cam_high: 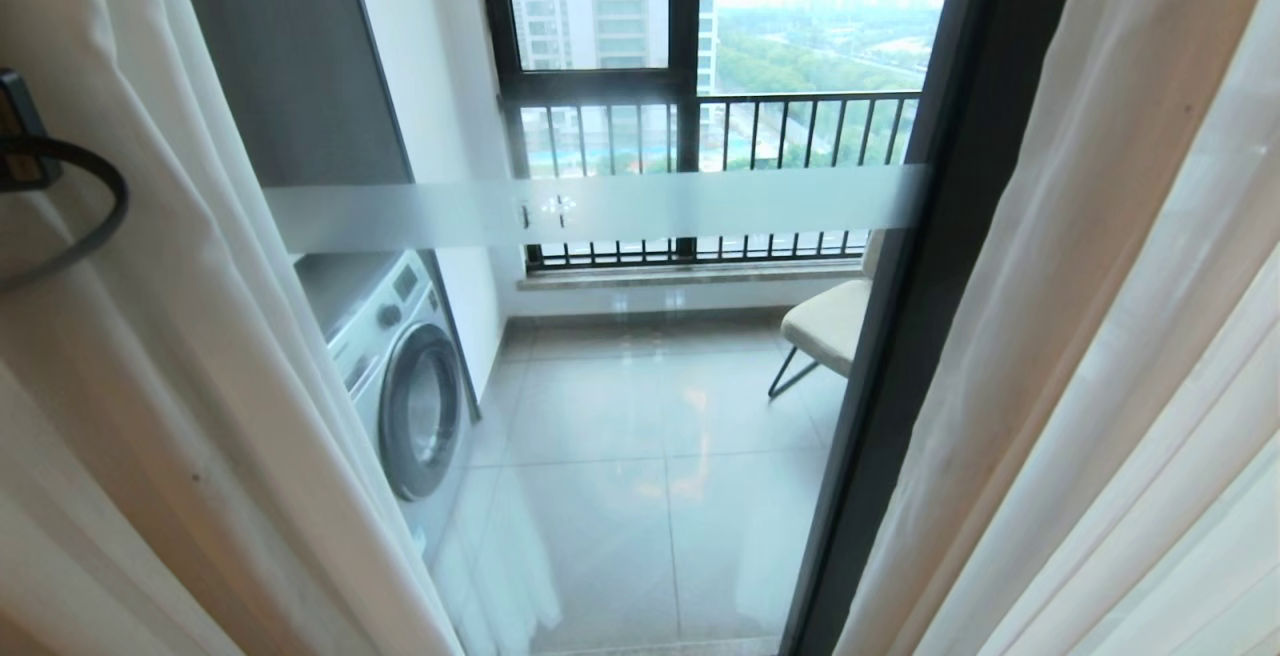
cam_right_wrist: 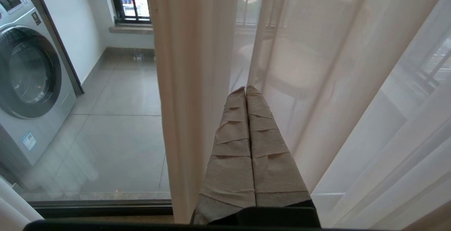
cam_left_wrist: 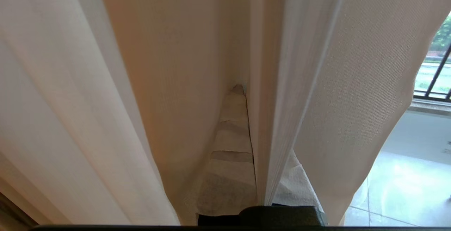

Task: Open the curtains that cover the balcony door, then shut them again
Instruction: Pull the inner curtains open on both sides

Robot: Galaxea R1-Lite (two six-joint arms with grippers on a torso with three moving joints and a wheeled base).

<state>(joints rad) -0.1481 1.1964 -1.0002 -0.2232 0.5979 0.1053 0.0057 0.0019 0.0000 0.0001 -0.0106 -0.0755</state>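
Observation:
The curtains hang parted in the head view, a cream panel on the left (cam_high: 150, 386) and another on the right (cam_high: 1120, 336). Between them shows the balcony door's glass (cam_high: 640, 416) with its frosted band (cam_high: 720, 204) and dark frame (cam_high: 930, 266). My left gripper (cam_left_wrist: 246, 90) is shut on a folded edge of the left curtain (cam_left_wrist: 275, 118); one taped finger (cam_left_wrist: 229, 146) shows beside the fold and the other is mostly hidden behind it. A black part of that arm with a cable (cam_high: 20, 136) sits at the far left. My right gripper (cam_right_wrist: 246, 89) is shut and empty, in front of the sheer curtain (cam_right_wrist: 334, 65).
Behind the glass stand a washing machine (cam_high: 400, 376) on the left and a pale chair (cam_high: 830, 321) on the right, on a tiled balcony floor (cam_high: 640, 496). A dark-framed window with a barred railing (cam_high: 720, 126) closes the far side. The door's bottom track (cam_right_wrist: 102, 206) lies low.

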